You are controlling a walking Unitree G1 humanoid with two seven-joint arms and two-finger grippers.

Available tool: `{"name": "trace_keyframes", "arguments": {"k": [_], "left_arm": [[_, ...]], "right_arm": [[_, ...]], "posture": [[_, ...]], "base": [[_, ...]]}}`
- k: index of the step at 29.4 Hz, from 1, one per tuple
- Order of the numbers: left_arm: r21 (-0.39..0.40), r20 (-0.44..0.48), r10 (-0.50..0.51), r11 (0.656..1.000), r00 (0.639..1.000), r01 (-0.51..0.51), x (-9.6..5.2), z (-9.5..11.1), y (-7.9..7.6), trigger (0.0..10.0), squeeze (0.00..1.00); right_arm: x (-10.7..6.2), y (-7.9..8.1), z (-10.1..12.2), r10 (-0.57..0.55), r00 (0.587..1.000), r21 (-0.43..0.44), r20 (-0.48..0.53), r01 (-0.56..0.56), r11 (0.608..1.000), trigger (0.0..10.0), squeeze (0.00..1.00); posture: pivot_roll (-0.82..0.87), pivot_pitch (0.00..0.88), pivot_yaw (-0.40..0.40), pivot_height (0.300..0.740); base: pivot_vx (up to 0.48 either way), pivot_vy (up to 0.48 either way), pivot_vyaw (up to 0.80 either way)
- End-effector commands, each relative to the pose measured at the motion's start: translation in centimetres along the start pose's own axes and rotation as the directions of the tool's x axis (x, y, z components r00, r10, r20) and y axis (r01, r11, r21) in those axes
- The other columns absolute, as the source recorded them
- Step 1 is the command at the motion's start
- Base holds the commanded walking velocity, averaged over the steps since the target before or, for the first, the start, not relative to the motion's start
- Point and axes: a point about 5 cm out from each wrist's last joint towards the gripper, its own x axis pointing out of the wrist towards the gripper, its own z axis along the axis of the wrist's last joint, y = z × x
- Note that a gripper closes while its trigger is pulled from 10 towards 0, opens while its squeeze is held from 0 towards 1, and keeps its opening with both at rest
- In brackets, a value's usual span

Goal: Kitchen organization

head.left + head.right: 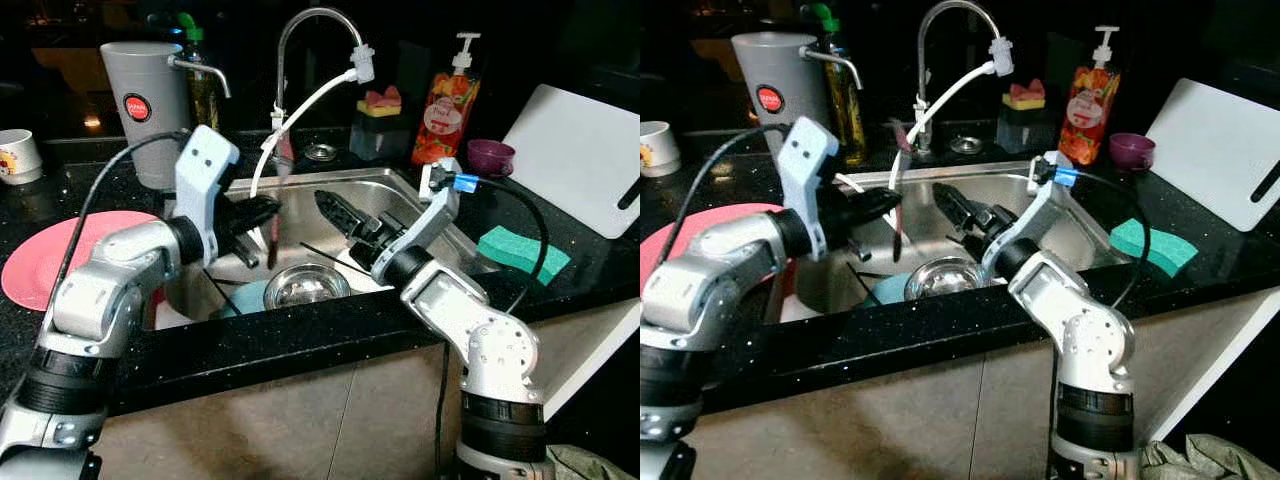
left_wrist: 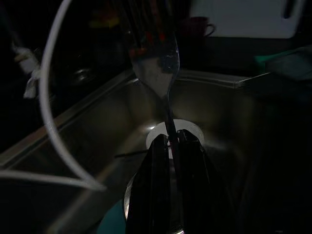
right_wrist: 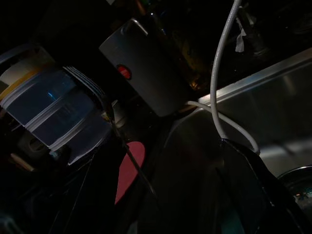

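My left gripper is over the left part of the steel sink, shut on the handle of a metal fork. The fork stands upright with its tines up, and in the left eye view the fork shows just right of the fingers. From the right, my right gripper reaches over the sink's middle, open and holding nothing; both fingers show in the right wrist view. Below both lie a steel bowl, a white plate and a teal dish.
A tap with a white hose rises behind the sink. On the left counter are a pink plate, a grey jug and a white mug. To the right are a soap bottle, a purple cup, a teal sponge and a white cutting board.
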Motion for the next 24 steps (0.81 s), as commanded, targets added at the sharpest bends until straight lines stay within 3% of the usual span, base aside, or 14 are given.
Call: {"name": "trace_keyframes", "arguments": {"k": [1,4,6,9,19,24], "left_arm": [[0.011,0.009,0.011,1.0,1.0,-0.011,0.1,0.4,0.2,10.0,0.0],[0.017,-0.007,-0.024,1.0,1.0,0.024,0.3,0.0,-0.4,10.0,0.0],[0.01,-0.015,-0.048,0.999,0.999,0.048,0.6,-0.5,-0.9,10.0,0.0],[-0.006,-0.005,-0.082,0.997,0.997,0.082,1.0,-0.6,-1.5,10.0,0.0],[-0.048,0.026,-0.179,0.982,0.983,0.18,1.7,-0.3,-3.5,10.0,0.0],[-0.064,0.037,-0.254,0.965,0.966,0.256,1.4,-0.4,-4.7,10.0,0.0]], "right_arm": [[-0.3,-0.1,-0.1,-0.01,1.0,-0.002,-0.003,0.01,1.0,10.0,0.0],[-0.2,0.2,0.0,0.003,1.0,-0.03,-0.005,-0.003,1.0,10.0,0.0],[0.1,0.9,-0.2,0.025,0.999,-0.134,-0.03,-0.029,0.991,10.0,0.0],[0.5,1.7,-0.7,0.052,0.997,-0.204,-0.06,-0.063,0.977,10.0,0.0],[1.3,2.6,-1.2,0.091,0.993,-0.25,-0.081,-0.109,0.962,10.0,0.0],[1.5,2.2,-1.0,0.075,0.995,-0.274,-0.065,-0.09,0.958,10.0,0.0]], "posture": [[0.06,0.116,-0.055,0.74],[0.07,0.114,-0.056,0.74],[0.06,0.111,-0.054,0.74],[0.06,0.111,-0.054,0.74],[0.07,0.098,-0.06,0.74],[0.07,0.098,-0.06,0.74]], "base": [[0.0,0.0,0.0],[0.0,0.0,0.0],[0.0,0.0,0.0],[0.0,0.0,0.0],[0.0,0.0,0.0],[0.0,0.0,0.0]]}}
